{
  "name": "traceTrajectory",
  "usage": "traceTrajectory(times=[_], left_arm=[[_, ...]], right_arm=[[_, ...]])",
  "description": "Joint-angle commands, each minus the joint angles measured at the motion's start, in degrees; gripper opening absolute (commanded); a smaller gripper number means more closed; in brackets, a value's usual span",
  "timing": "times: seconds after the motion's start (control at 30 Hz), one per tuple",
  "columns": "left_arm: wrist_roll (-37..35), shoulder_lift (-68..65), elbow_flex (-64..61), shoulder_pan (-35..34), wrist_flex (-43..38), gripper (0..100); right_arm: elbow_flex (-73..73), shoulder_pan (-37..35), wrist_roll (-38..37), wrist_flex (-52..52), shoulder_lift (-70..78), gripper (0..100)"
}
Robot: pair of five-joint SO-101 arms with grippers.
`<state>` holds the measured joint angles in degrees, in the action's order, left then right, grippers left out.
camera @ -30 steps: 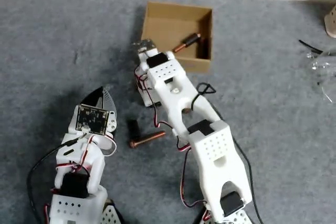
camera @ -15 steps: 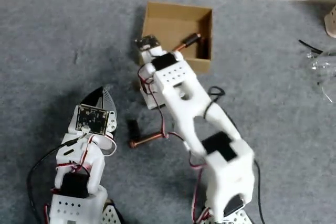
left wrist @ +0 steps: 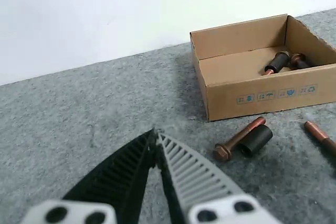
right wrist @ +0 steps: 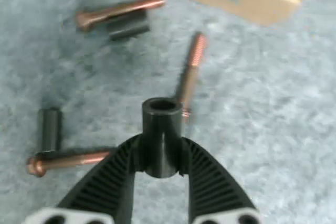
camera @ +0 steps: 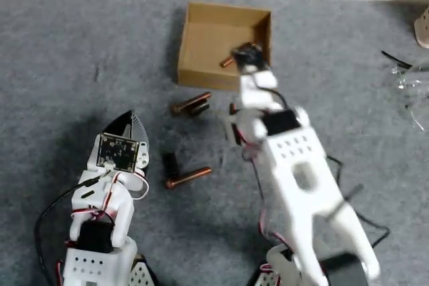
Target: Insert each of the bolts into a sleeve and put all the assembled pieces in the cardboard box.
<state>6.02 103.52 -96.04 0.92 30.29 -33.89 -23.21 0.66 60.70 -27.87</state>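
My right gripper (right wrist: 161,148) is shut on an upright black sleeve (right wrist: 161,132), held above the grey mat. Just beyond it lies a copper bolt (right wrist: 190,72). A second bolt (camera: 190,103) and a sleeve (camera: 200,109) lie side by side in front of the cardboard box (camera: 201,75). A third bolt (camera: 189,177) lies by a loose sleeve (camera: 171,163) nearer the arms. Two assembled pieces (left wrist: 278,61) rest inside the box (left wrist: 252,95). My left gripper (camera: 131,122) is shut and holds nothing, to the left of the loose sleeve. The right arm (camera: 288,159) hides its own gripper from above.
Clear plastic bits and a black wire (camera: 402,72) lie at the far right of the mat. The grey mat (camera: 80,51) is bare to the left of the box. A white wall (left wrist: 105,9) stands behind the table.
The right arm has swung to the right, away from the box's left front corner. The bolt and sleeve in front of the box have come into sight. The left arm has kept still.
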Motion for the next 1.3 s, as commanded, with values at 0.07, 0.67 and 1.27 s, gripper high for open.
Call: traceTrajectory(times=[0.07,0.67,1.27], left_arm=[[-0.3,0.4,-1.2,-0.3,-1.3,1],[-0.3,0.3,-1.2,-0.1,-1.2,1],[3.0,-5.1,16.3,6.3,14.9,1]], right_arm=[[-14.5,5.2,-1.1,-6.6,-19.7,0.4],[-57.5,22.6,-7.1,-6.4,-77.8,0.4],[-61.9,23.1,-7.4,-12.8,-75.4,0.4]])
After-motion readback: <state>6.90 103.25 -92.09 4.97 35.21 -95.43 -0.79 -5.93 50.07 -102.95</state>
